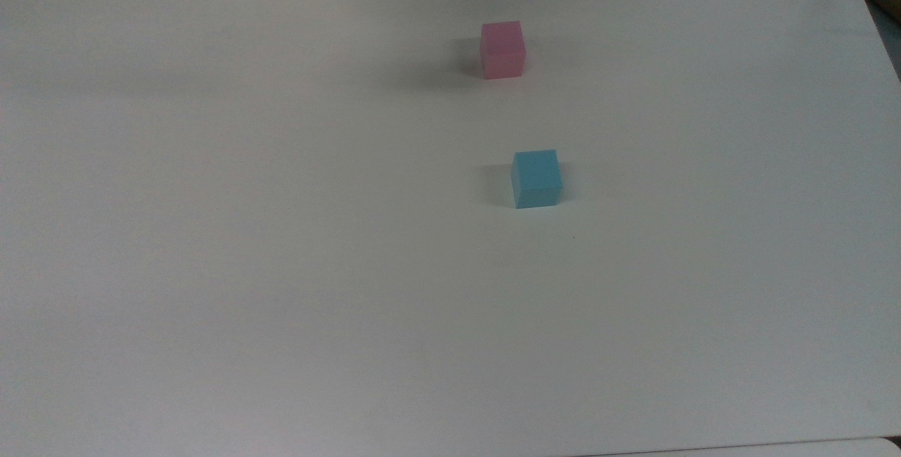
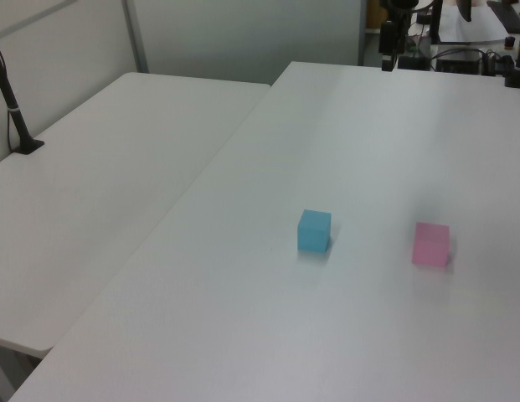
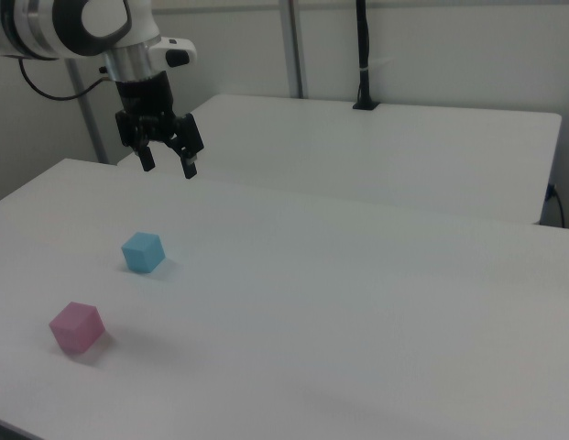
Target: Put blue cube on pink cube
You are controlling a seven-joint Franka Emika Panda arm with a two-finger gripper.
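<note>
So the gripper (image 3: 169, 168) hangs up in the air with its two fingers spread wide and nothing between them — it hasn't touched either block yet. The blue cube (image 1: 536, 178) sits flat on the white table (image 1: 281, 267), out in the open, and the pink cube (image 1: 502, 49) is well apart from it, toward the top view's upper edge and a bit to the top view's left. In the right view the gripper is above and behind the blue cube, so the step in hand looks like the approach for the first pick.

To do it well the arm probably wants to come down straight over the blue cube, line the fingers up with two opposite flat faces rather than across the corners, and close low enough to get a square grip. A crooked grab would likely make the stack wobble later, since both cubes look the same size and there's no spare ledge.

Not much else around — a second white table (image 3: 376, 156) butts up alongside, with a black post (image 3: 362, 55) standing on it, far from the action. Nothing sits between the two cubes, so the carry path looks free.
</note>
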